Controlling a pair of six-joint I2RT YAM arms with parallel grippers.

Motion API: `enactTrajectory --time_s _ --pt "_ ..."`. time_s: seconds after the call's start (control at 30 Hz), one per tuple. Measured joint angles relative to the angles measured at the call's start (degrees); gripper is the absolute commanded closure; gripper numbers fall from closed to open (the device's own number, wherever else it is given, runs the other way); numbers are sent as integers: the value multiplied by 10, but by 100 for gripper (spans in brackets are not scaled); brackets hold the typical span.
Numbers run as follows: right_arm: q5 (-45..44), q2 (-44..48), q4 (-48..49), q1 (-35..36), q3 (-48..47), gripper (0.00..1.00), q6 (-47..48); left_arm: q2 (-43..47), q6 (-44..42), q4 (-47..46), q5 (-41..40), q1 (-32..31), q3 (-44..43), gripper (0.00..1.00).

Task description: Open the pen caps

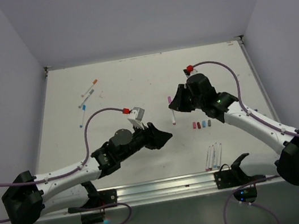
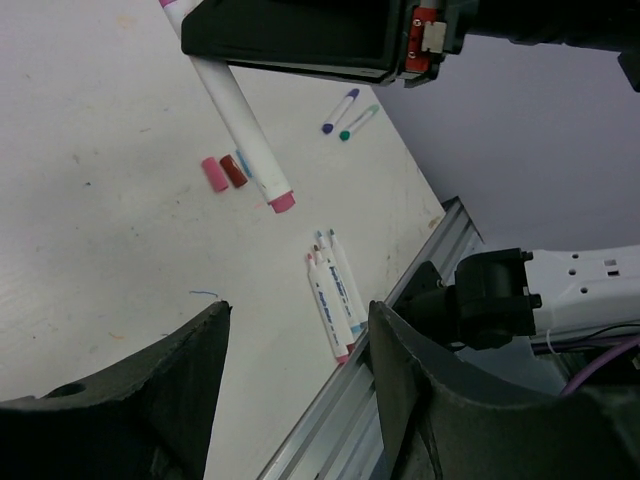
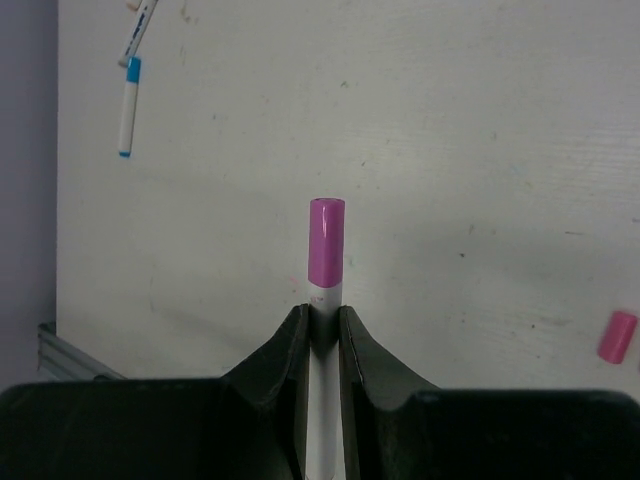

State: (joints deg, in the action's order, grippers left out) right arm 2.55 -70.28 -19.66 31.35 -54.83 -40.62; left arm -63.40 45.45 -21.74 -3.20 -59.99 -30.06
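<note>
Right gripper [image 3: 321, 314]: fingers clamped on the white barrel of one pen [image 1: 171, 112]. Its cap [image 3: 326, 241], a short glossy magenta cylinder, sits fully on the barrel end and projects past the fingertips; the opposite end is pink.

Reference: the row of loose caps [image 1: 200, 124] on the surface [image 1: 121, 82], in pink, red, blue and grey. The held pen is near this row, on the left arm's side, above the surface.

Left gripper [image 1: 165, 138]: further to that same side, fingers spread wide, holding nothing.

Four uncapped pens [image 1: 213, 156] lie together between the row and the arm bases.
</note>
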Motion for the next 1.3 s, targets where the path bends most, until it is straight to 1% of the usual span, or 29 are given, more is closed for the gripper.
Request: enactTrajectory --time_s 0.17,0.33,0.77,0.87,0.9,0.97,1.0,1.07,1.1,1.17,1.2,1.27,1.3 --pt "-5 6 11 61 1 100 -27 6 20 0 0 3 12 39" --pt "-17 6 16 98 2 100 -46 0 24 0 -4 3 12 39" --pt "-20 25 28 112 15 100 -63 -28 25 3 -18 11 -3 39" --pt "-20 31 30 114 23 100 -65 -33 26 3 -18 15 -8 42" --pt "-20 33 30 115 26 100 -65 -35 26 3 -18 17 -10 46" --pt "-20 38 30 117 32 100 -66 -42 27 2 -16 21 -15 51" --pt "-20 41 30 118 36 100 -66 -46 29 1 -15 23 -17 57" --pt "-20 46 30 118 39 100 -67 -54 32 -1 -12 24 -21 65" --pt "-20 47 30 118 39 100 -67 -57 34 -3 -9 24 -23 76" --pt "-21 47 30 118 39 100 -67 -63 37 -7 -3 26 -24 93" --pt "-22 48 30 117 39 98 -67 -65 37 -2 -5 27 -24 100" --pt "-30 48 30 117 39 90 -66 -72 36 -2 1 33 -24 100" --pt "-31 48 29 117 39 84 -66 -72 35 -3 2 33 -24 100"
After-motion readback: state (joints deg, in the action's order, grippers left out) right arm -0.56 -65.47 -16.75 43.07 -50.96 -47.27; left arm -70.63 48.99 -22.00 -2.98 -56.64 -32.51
